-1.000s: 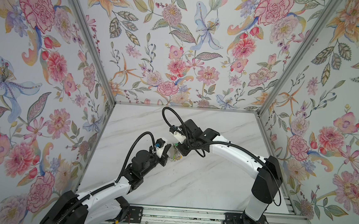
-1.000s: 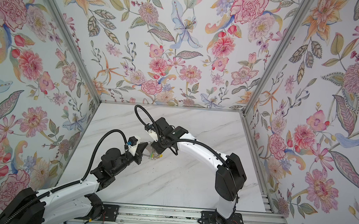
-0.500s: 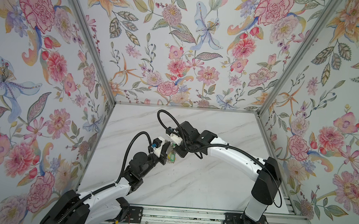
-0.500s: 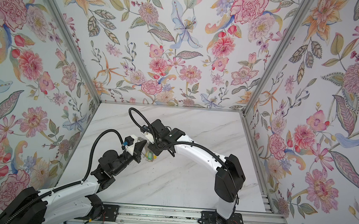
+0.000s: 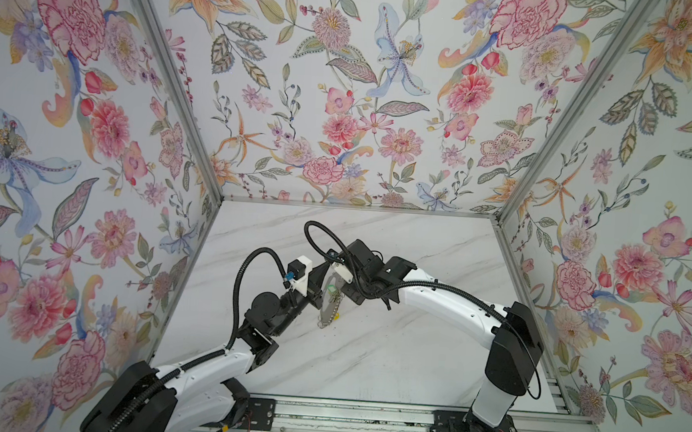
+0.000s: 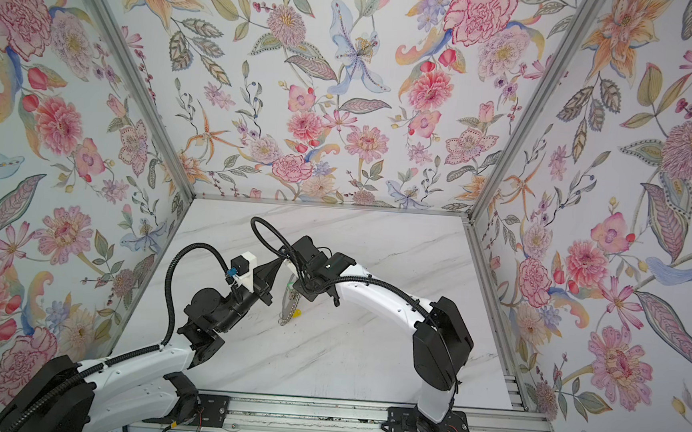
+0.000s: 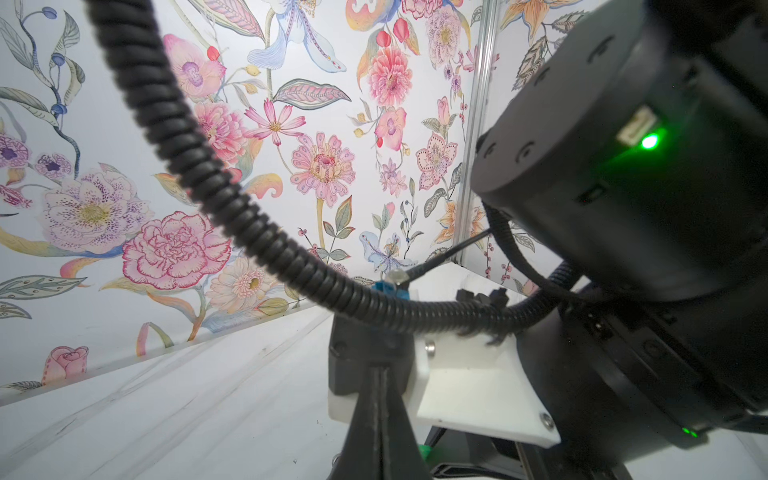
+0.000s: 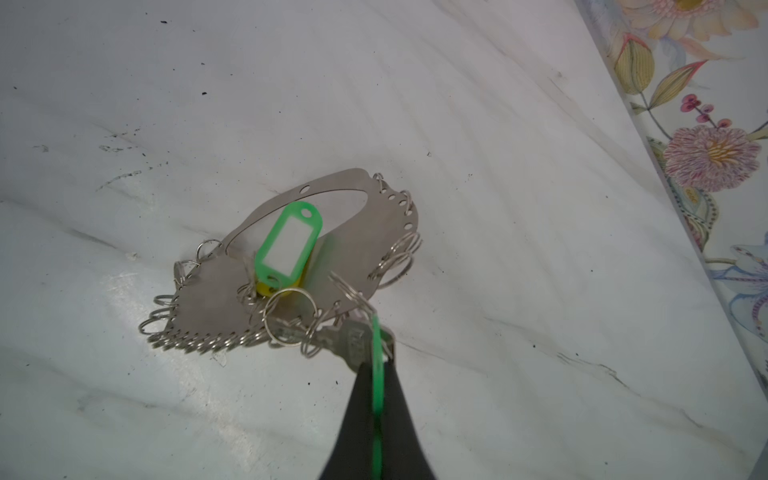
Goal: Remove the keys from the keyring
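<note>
The right gripper [image 8: 376,365] is pinching a green tag [image 8: 377,376] edge-on; its two black fingers [image 8: 357,409] are pressing together on the thin plastic with no gap showing on either side; a silver key [image 8: 353,341] is hanging just beside the fingertips and touching the tag. That key is linking through a wire ring to the near edge of the keyring [image 8: 208,299]. The keyring is sitting just beyond the fingertips; the grey crescent plate is tilting, with its near edge rising towards the gripper, and whether its far end is touching the table [image 8: 498,249] I cannot tell. Many small silver rings [image 8: 166,316] are fanning out along the keyring's outer edge. A second green tag [image 8: 289,241] is lying flat on the plate's face, and a yellow tag [image 8: 264,289] is peeking out from under it; these keys are hanging on the keyring. In both top views the keyring [image 5: 327,303] is showing nearly on edge between the two arms.

The left gripper [image 7: 379,370] is hovering just beside the keyring on the side away from the right arm; its fingers [image 7: 361,415] are pressing flat together along a closed seam, and nothing is showing between them; in a top view its tip [image 6: 270,267] is pointing up past the keyring. Beyond the keyring the marble table is stretching back to the floral wall [image 5: 344,100].
</note>
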You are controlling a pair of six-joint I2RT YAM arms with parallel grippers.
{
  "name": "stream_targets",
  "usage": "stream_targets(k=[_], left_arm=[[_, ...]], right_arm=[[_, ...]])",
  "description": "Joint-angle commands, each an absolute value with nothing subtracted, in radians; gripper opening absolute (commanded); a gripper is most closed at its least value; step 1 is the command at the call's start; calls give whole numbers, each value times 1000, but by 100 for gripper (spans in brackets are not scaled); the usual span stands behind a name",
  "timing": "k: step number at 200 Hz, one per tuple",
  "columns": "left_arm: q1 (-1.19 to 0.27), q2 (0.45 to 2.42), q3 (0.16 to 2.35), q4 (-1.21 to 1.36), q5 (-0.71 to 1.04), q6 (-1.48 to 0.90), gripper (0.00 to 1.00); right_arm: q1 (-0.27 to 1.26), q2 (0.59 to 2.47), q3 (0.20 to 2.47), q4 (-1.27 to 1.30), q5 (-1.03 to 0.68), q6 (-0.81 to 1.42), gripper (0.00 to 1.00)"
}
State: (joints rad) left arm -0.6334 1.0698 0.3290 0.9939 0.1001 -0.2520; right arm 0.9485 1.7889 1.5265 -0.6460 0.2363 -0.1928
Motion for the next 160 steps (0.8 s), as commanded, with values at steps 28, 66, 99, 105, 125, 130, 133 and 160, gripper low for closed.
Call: stream_targets(k=[28,66,99,105,125,130,133,160], left_arm=[[-626,1038,330,975,74,-245,0],[-624,1000,307,877,80,-217,7],[-621,1009,312,804,131,-189,26],[-620,1021,316,800,142,-184,29],[-616,1069,330,802,190,-169,36],[-615,1082,336,805,202,-165,37],[-614,1090,338,806,208,-163,38],[-602,1165,372,818,270,-151,41]], right_arm=[[927,1708,1463,-578,217,-210,1],[910,1654,1433,-533,188,-222,1],[910,1634,1433,-511,164,-228,1],[912,1630,1433,-509,159,-227,1],[915,1619,1434,-506,148,-230,1],[914,1617,1436,-506,147,-230,1],[914,1616,1436,-506,146,-230,1],[921,1603,1433,-502,139,-230,1]])
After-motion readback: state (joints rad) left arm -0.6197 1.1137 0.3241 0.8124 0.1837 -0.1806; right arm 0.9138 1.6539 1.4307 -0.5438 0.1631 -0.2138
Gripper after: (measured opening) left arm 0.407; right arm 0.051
